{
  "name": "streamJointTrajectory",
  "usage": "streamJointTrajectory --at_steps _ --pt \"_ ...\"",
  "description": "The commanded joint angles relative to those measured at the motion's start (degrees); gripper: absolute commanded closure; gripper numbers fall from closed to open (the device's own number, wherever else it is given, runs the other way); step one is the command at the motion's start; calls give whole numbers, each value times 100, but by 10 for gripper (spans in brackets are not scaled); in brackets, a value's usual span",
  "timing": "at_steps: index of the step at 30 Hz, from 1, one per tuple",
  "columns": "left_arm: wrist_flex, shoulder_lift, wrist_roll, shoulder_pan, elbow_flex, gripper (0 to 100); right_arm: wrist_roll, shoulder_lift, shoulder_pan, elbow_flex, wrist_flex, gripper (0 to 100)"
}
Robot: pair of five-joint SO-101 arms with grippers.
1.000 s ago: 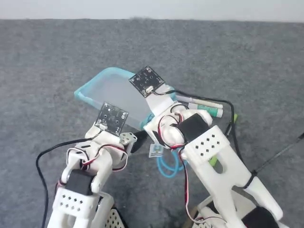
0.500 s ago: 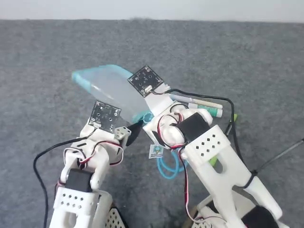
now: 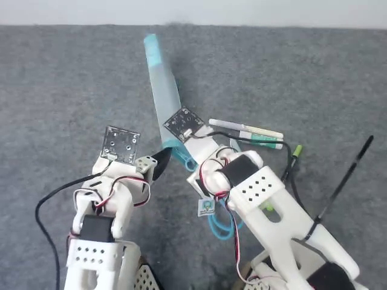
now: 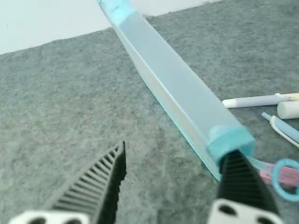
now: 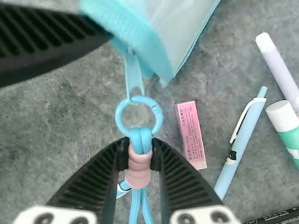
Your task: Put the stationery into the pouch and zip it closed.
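- On the grey carpet (image 3: 302, 72), mid-table: the pouch (image 3: 164, 84) stands on its long edge, translucent with teal trim, its near end between the 2 arms.
- Left gripper (image 4: 176, 154): jaws spread wide, 1 finger against the pouch's teal end corner, the other clear of it.
- Right gripper (image 5: 139, 144): clamped on the blue cord (image 5: 140, 207) at a pink bead (image 5: 139, 170), just below the zip-pull ring (image 5: 118, 115). From the high view its fingers are hidden under the wrist board (image 3: 183, 122).
- Stationery lies outside the pouch, near its zip end: pink eraser (image 5: 190, 134), pale blue pen (image 5: 240, 140), white marker (image 5: 278, 65) and glue stick (image 5: 285, 123), these last 2 cut off at the frame edge.
- Zip open or shut: cannot tell.
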Motion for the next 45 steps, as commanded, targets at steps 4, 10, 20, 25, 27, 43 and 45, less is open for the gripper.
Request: streamJointTrajectory --at_steps 4,10,20,25,27,43,45 --pt "-237 132 158 -299 -145 702 132 -13 22 545 -462 993" --pt "-202 123 123 -290 -119 702 88 -75 22 431 -444 993" --pt "-141 88 114 -167 -57 702 132 -40 -13 -862 171 993" --pt "-167 88 141 -167 -57 702 132 -40 -31 -870 171 993" --pt "-176 88 149 -141 -48 702 132 -40 -101 -870 171 993" --pt "-853 123 62 -114 268 703 97 101 -488 -862 295 993" --pt "-897 123 -62 -158 286 708 105 92 -488 -853 295 993"
